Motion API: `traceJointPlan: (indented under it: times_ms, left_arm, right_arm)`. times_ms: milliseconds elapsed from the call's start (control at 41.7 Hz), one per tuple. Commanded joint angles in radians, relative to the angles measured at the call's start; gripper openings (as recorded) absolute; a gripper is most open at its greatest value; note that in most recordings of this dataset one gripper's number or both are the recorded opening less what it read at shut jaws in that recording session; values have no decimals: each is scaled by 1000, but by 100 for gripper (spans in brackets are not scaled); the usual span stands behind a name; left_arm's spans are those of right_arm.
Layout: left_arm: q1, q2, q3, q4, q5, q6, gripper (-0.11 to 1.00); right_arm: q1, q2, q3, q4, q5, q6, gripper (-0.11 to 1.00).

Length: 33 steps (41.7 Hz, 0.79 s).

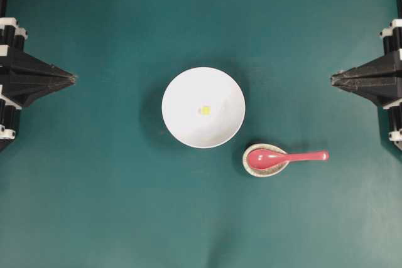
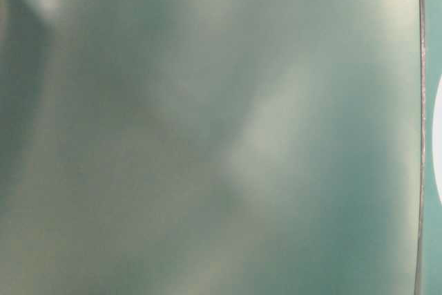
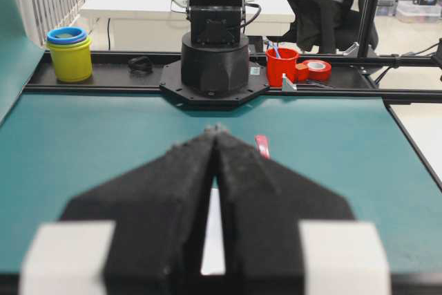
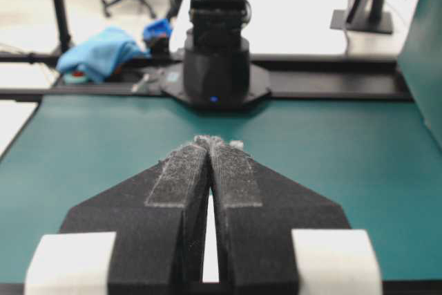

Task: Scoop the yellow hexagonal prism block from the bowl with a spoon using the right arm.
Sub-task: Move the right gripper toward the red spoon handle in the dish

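The left gripper sits at the far left edge of the overhead view, its black fingers pressed together into a single point aimed toward the middle of the counter. The right gripper mirrors it at the far right edge, its fingers likewise pressed tip to tip and aimed inward. Both hold nothing and lie level, well apart from each other. In each wrist view the opposite arm's base stands straight ahead across the counter.
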Motion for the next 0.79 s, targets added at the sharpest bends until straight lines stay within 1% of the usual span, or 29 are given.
traceJointPlan:
  times_ms: [0, 335, 407, 455, 479, 599, 671, 719, 767]
  left_arm:
    - [-2, -2, -18, 8, 0, -2, 0]
    - [-2, 8, -15, 8, 6, -5, 1]
    - [0, 9, -15, 8, 11, -5, 1]
    - [0, 8, -15, 8, 12, -5, 1]
    - [-2, 8, -15, 9, 12, -5, 1]
    - [0, 9, -15, 9, 12, -5, 1]
    - [-2, 8, -15, 9, 17, -5, 1]
    - [-2, 9, -15, 9, 18, -5, 1]
    - [-2, 9, -15, 9, 21, -5, 1]
  right_arm:
    - [-2, 6, -15, 0, -3, 2, -1]
    - [-2, 20, -12, 5, 12, 5, 0]
    - [-2, 35, -9, 5, 12, 5, 2]
    - [-2, 44, -6, 5, 12, 6, 6]
    - [-2, 52, -5, 6, 11, 6, 10]
    - [-2, 89, 3, 9, 0, 9, 37]
    - [2, 118, 11, 11, -17, 11, 49]
    - [8, 140, 14, 12, -29, 11, 54]
    - [15, 163, 18, 17, -43, 12, 56]
